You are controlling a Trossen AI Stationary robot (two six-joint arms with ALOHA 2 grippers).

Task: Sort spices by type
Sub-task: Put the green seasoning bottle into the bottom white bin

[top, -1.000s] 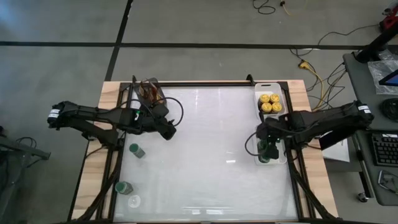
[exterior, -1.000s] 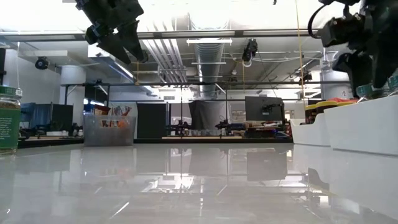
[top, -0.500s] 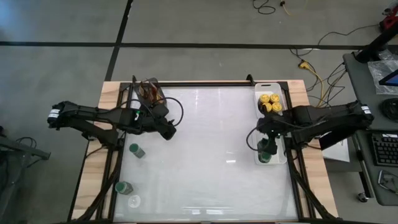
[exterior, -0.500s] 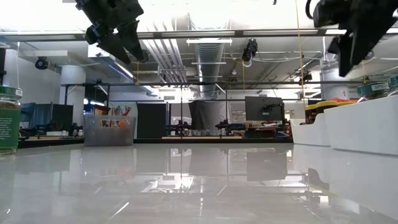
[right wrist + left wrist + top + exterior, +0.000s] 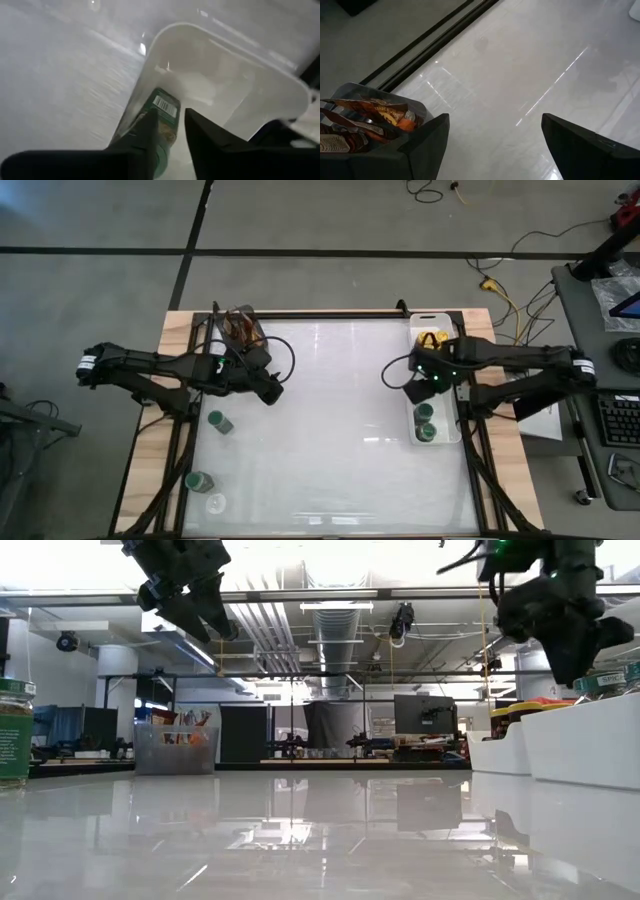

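The right end effector (image 5: 415, 387) hovers above the glossy white bench (image 5: 330, 430), at the inner edge of the nearer white rectangular plastic tray (image 5: 452, 435). Its fingers stand a narrow gap apart and hold nothing. Through that gap the right wrist view shows a small clear round jar with a green lid (image 5: 162, 125) inside the tray. From above, two green-lidded jars (image 5: 426, 423) sit in that tray, and yellow-lidded jars (image 5: 428, 339) sit in the farther white tray (image 5: 430, 319).

The left end effector (image 5: 271, 390) waits over the bench's left part, fingers spread wide and empty, near the grey square cup of brown snack bags (image 5: 243, 326).

Two more green-lidded jars (image 5: 219, 421) (image 5: 200, 480) stand near the bench's left edge.
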